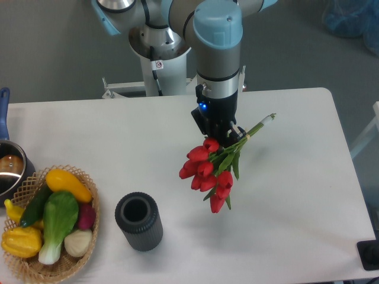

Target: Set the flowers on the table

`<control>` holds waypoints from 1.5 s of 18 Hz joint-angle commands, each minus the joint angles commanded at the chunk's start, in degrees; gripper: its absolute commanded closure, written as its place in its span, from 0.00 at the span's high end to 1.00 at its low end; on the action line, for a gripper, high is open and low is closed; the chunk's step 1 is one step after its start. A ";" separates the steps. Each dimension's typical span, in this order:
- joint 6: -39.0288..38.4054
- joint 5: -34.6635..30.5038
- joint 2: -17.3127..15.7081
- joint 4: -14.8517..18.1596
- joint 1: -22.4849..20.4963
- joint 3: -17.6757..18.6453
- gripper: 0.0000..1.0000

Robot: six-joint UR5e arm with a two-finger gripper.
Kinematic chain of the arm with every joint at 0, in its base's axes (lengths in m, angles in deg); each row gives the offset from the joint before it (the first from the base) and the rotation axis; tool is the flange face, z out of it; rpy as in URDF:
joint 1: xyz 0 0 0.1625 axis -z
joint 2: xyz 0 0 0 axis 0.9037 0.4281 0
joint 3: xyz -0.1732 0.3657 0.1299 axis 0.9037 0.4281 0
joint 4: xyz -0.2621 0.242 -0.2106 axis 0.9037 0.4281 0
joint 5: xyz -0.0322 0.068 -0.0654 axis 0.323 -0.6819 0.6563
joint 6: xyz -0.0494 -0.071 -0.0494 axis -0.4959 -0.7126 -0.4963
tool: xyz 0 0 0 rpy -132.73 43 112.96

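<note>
A bunch of red tulips (207, 170) with green stems (254, 128) hangs tilted in the air above the white table (296, 195). The blooms point down and left and the stem ends point up and right. My gripper (228, 135) is shut on the stems near the middle of the bunch. The flowers seem held clear of the table top; a faint shadow lies below them. A dark grey cylindrical vase (139, 220) stands upright on the table to the lower left of the flowers, its opening showing nothing inside.
A wicker basket (35, 267) of vegetables sits at the table's front left corner. A metal pot (9, 171) with a blue handle is at the left edge. The robot base (159, 65) stands behind the table.
</note>
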 joint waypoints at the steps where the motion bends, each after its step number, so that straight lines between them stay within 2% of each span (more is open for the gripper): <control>1: 0.26 0.00 0.00 0.00 -0.09 0.09 0.04; 4: 0.61 0.00 0.09 0.61 -1.23 0.09 0.04; 6: 0.88 0.09 1.31 1.40 -3.42 0.18 0.04; 8: 0.88 0.35 2.10 1.84 -3.78 -0.43 0.04; 13: 0.53 0.79 5.53 1.76 -4.83 1.05 0.04; 15: 0.35 0.70 8.25 1.41 -4.31 1.23 0.05; 23: 0.44 4.92 9.14 0.88 -4.83 3.52 0.37; 26: 0.70 4.92 9.14 0.88 -4.92 3.61 0.55; 27: 0.70 4.83 9.14 0.88 -5.01 3.61 0.64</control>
